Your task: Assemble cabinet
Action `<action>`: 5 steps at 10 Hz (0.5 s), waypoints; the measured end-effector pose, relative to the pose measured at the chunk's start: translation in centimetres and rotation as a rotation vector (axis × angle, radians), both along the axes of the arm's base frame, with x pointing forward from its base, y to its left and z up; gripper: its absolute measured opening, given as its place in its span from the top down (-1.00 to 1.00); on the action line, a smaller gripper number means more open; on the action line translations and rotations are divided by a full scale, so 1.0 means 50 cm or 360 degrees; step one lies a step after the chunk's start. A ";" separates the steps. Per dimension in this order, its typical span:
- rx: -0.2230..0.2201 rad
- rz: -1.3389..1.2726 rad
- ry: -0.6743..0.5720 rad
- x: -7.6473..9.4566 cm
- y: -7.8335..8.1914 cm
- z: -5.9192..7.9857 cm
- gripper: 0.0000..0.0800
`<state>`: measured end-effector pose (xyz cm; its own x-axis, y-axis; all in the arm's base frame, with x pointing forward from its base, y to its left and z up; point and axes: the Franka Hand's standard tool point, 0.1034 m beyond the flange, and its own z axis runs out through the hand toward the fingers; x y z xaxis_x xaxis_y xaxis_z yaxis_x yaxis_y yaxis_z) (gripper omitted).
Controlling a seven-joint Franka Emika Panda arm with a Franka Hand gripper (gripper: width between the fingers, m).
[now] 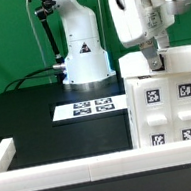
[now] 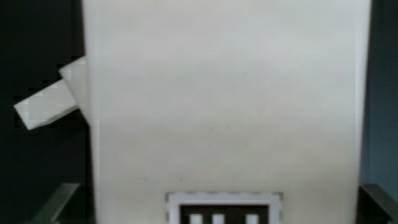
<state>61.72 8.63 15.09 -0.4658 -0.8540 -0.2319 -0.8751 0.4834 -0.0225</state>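
My hand (image 1: 157, 62) sits astride the cabinet (image 1: 165, 79), clamped on it. I should grip centred and square.

Arm angled down, pincer (image 1: 156, 63) vertical, closed on cabinet

Bench (image 1: 34, 135) open between marker board (image 1: 86, 108) and rail (image 1: 67, 174), and out to the exterior view's left. Cabinet (image 1: 169, 111) blocks that view's right, tall, just behind the rail. Arm base (image 1: 83, 55) stands behind marker board.
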 end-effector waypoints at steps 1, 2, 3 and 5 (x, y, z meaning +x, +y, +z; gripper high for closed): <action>0.0012 0.0035 -0.0008 -0.001 0.006 -0.001 -0.40; 0.0009 0.0062 -0.0013 -0.001 0.007 -0.001 -0.87; 0.0012 0.0102 -0.0030 0.001 0.006 0.005 -0.87; 0.0027 0.0151 -0.0075 0.005 0.009 0.031 -0.99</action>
<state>61.99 9.07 16.64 -0.3712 -0.8895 -0.2667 -0.9152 0.3990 -0.0572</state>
